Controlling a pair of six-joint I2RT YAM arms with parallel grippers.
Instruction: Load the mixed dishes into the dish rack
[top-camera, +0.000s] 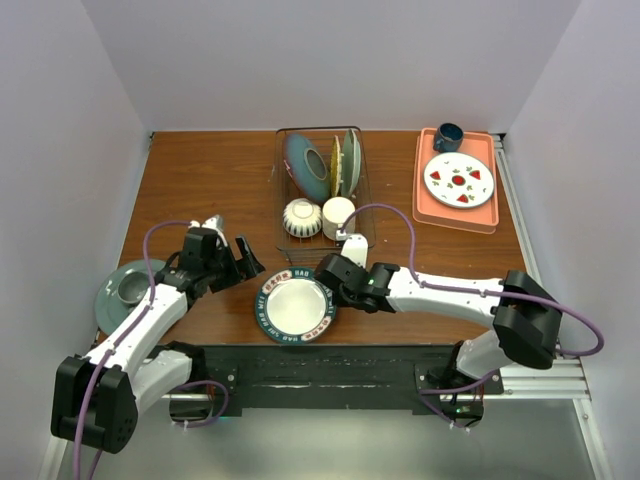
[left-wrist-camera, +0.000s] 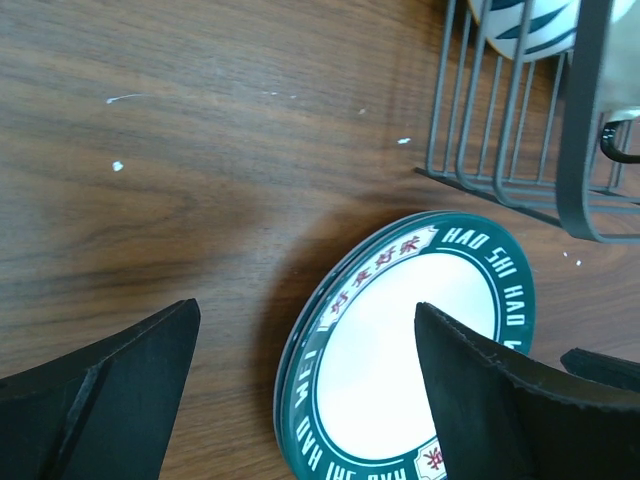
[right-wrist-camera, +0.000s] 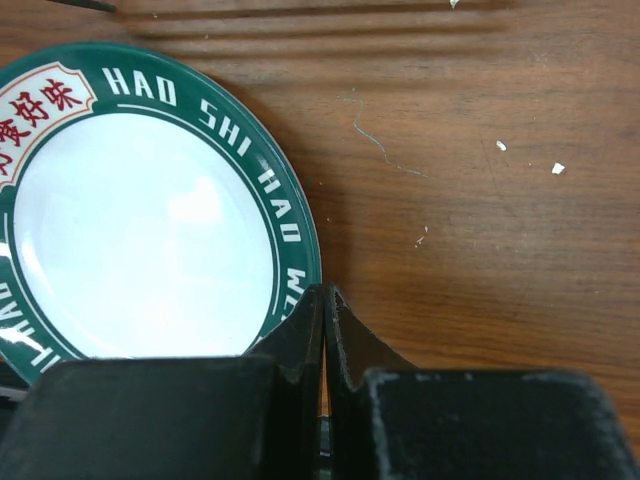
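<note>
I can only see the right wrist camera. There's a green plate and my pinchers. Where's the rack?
Observer: The rack stands just beyond the plate, mid-table.
Child: Is stuff in it already?
Observer: Yes. A striped bowl, a mug and some upright plates.
Child: What's the other arm doing?
Observer: The left gripper is open, near the plate's left rim.
</note>
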